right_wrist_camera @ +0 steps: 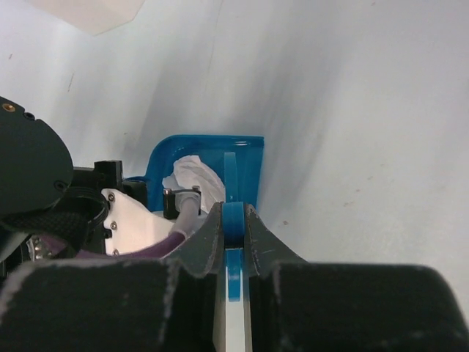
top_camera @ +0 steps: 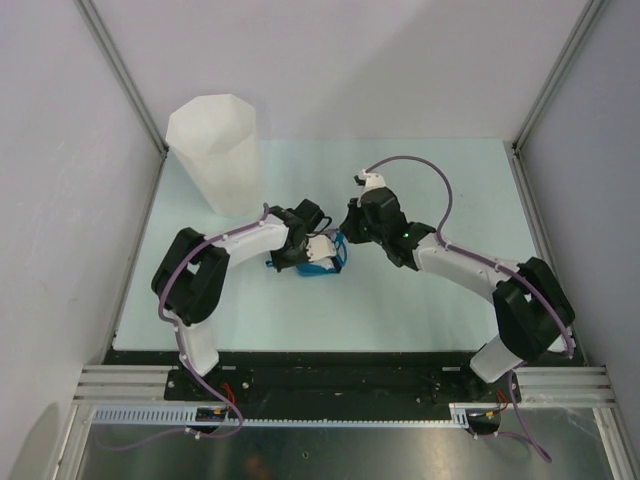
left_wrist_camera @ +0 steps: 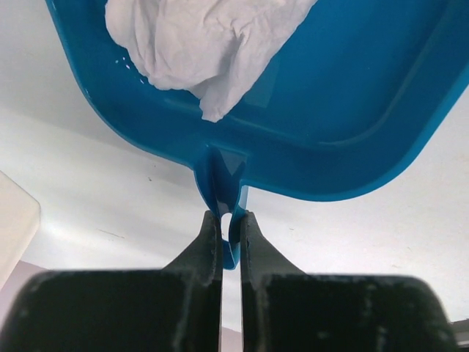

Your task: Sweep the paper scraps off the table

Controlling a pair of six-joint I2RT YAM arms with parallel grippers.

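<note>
At the middle of the tabletop point(top_camera: 440, 195), your two hands meet at the blue dustpan point(left_wrist_camera: 352, 110), which has paper in it.

Your left hand point(left_wrist_camera: 231, 220) is clamped tight on the dustpan's thin tab handle, with the blue tab pinched between the jaws. The paper scraps point(left_wrist_camera: 198, 44) show as a crumpled white wad inside the pan, toward 11 o'clock in your left wrist view and touching its floor. Your right hand point(right_wrist_camera: 233, 216) is closed on a blue handle point(right_wrist_camera: 234, 282) with a white strip; you cannot tell what tool it belongs to. From above, that hand sits at 2 o'clock of the pan, just beside it. The white bin point(top_camera: 215, 150) stands upright at 11 o'clock on the tabletop, near the left arm. Whether the pan rests on the surface cannot be told.
</note>
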